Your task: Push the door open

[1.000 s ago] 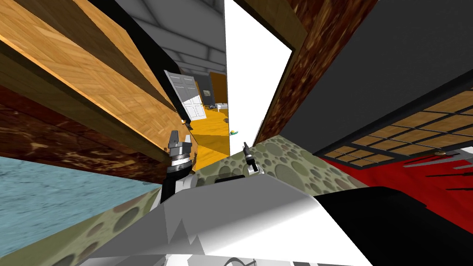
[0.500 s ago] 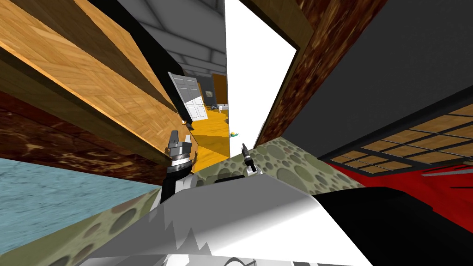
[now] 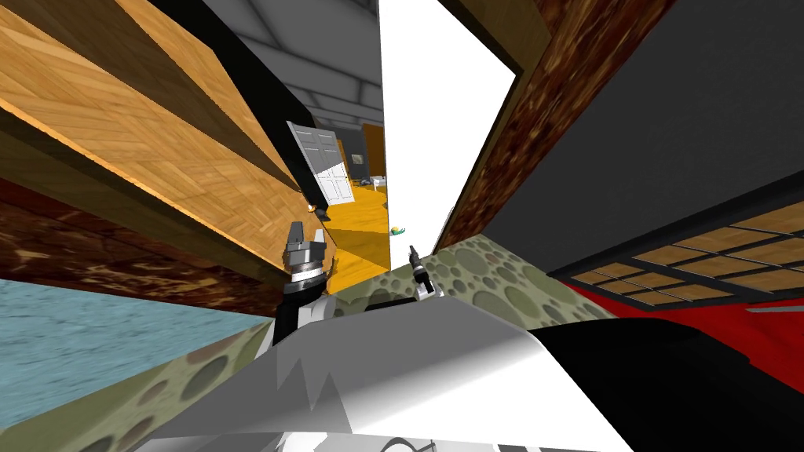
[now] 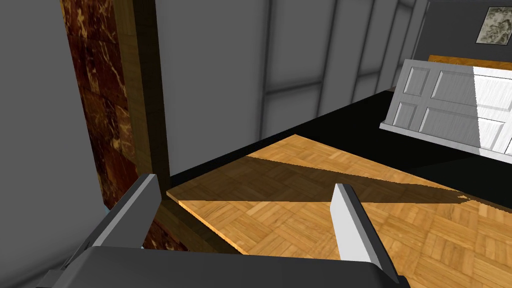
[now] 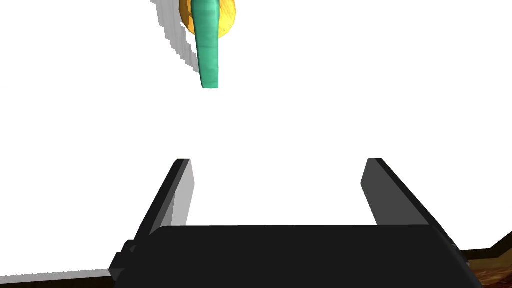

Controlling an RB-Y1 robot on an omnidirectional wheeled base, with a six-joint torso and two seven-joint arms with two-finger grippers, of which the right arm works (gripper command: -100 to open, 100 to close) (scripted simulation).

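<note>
The white door [image 3: 424, 141] is seen at an oblique angle at the centre of the head view, swung away, with its free edge toward the left; a teal lever handle [image 3: 399, 230] is mounted near that edge. The right gripper [image 3: 411, 249] is pointed at the door face just below the handle, above the spotted green floor [image 3: 487, 275]; in the right wrist view its fingers [image 5: 182, 185] are spread wide with nothing between them, and contact with the door [image 5: 300, 110] cannot be determined. The handle [image 5: 209, 45] is fixed on a yellow base [image 5: 228, 17]. The left gripper [image 3: 307, 231] is held beside the lower edge of a wooden parquet door [image 3: 180, 149]; its fingers [image 4: 350, 220] are likewise parted and empty; a panelled white door [image 4: 450, 120] is seen well beyond.
</note>
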